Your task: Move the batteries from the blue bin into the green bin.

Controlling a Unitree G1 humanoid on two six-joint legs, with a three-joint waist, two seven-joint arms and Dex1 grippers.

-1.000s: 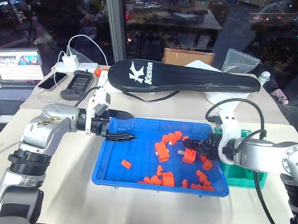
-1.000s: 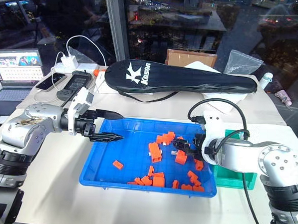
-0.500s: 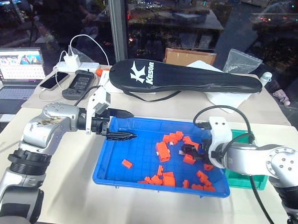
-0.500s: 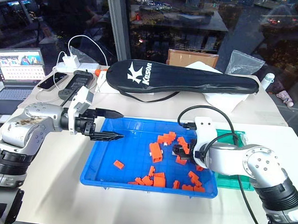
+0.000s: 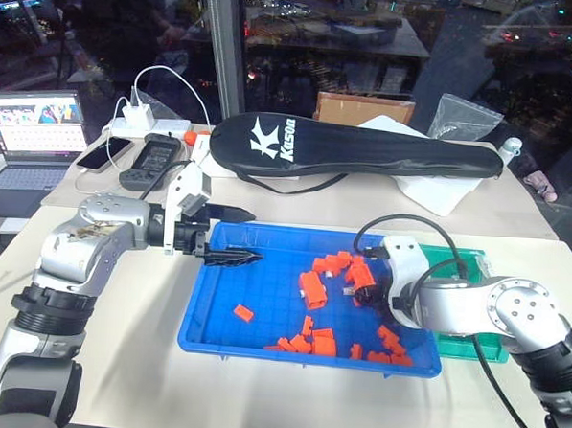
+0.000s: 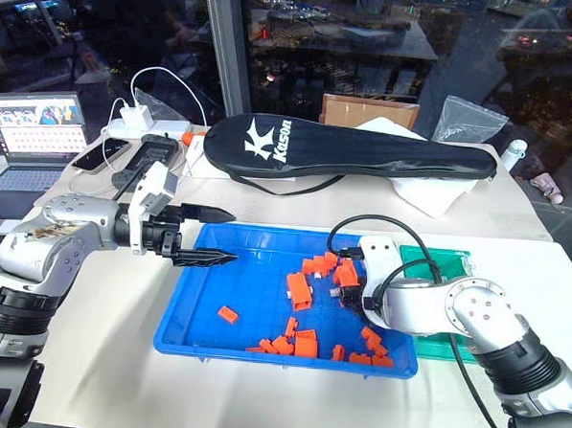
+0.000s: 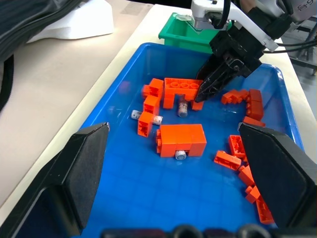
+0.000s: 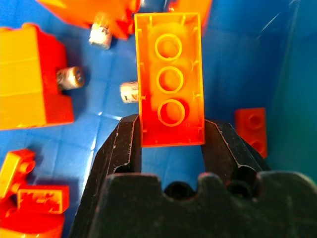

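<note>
The blue bin [image 5: 218,316] lies in the middle of the table, strewn with orange blocks. Three small silvery batteries [image 8: 130,91] [image 8: 69,78] [image 8: 101,35] lie on its floor among the blocks, just beyond my right gripper's fingertips. My right gripper [image 8: 171,124] is down in the bin's right half, shut on an orange block [image 8: 170,74] whose hollow underside faces the camera. The green bin [image 5: 473,347] stands against the blue bin's right side, partly behind my right arm. My left gripper [image 5: 246,237] hovers open over the blue bin's far left corner, holding nothing.
A black racket case [image 5: 366,146] lies across the table behind the bins. A laptop [image 5: 36,129], a phone [image 5: 102,155], a remote [image 5: 150,162] and a white charger with cables [image 5: 137,118] sit at the far left. A cardboard box [image 5: 363,108] and a plastic bag [image 5: 461,116] stand at the back.
My right gripper has moved down among the orange blocks and closed on one of them. The left arm has stayed where it was.
</note>
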